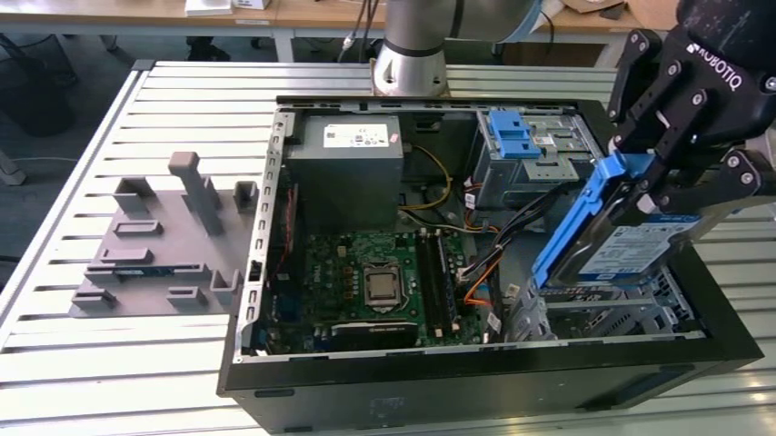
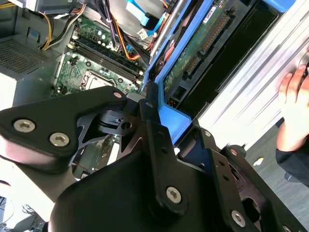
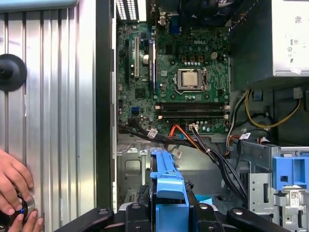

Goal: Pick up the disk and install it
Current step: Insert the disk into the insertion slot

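Note:
The disk [image 1: 639,251] is a silver drive with a white-and-blue label in a blue carrier bracket [image 1: 580,222]. It hangs tilted on edge above the metal drive bay [image 1: 606,313] at the exterior view's right side of the open computer case [image 1: 485,381]. My black gripper [image 1: 664,193] is shut on the disk's upper end. In the second wrist view the gripper [image 2: 155,115] clamps the blue bracket [image 2: 170,120], and the disk's green circuit side [image 2: 193,53] faces the camera. In the first wrist view the blue bracket [image 3: 166,183] juts out from the gripper [image 3: 169,215] over the case floor.
Inside the case are a grey power supply [image 1: 345,173], a green motherboard [image 1: 376,272], a blue latch piece [image 1: 515,136] on a drive cage, and loose cables [image 1: 485,272]. A grey fixture [image 1: 158,245] lies on the slatted table. A person's hand [image 3: 12,193] rests beside the case.

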`<state>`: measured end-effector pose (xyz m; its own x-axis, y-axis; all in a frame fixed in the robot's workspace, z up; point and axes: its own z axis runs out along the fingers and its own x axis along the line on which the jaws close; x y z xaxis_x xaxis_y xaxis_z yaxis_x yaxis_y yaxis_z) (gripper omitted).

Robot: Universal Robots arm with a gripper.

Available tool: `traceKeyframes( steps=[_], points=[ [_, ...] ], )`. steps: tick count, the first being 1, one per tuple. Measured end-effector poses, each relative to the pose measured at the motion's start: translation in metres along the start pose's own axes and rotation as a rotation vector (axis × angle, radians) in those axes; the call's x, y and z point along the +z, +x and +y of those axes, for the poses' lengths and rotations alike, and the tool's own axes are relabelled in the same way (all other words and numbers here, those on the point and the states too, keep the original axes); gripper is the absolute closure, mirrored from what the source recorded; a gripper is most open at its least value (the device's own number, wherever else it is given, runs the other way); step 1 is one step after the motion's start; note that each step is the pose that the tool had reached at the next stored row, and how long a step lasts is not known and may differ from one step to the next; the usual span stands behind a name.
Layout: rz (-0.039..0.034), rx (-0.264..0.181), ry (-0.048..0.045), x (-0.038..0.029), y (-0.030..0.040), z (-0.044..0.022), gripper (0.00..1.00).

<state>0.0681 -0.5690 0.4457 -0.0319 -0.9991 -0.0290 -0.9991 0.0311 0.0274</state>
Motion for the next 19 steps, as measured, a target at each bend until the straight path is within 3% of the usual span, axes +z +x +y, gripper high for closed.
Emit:
traceKeyframes(
  steps=[19],
  points=[
    [0.0001, 0.0, 0.0, 0.0079, 0.0008, -0.0057, 0.64]
  ],
)
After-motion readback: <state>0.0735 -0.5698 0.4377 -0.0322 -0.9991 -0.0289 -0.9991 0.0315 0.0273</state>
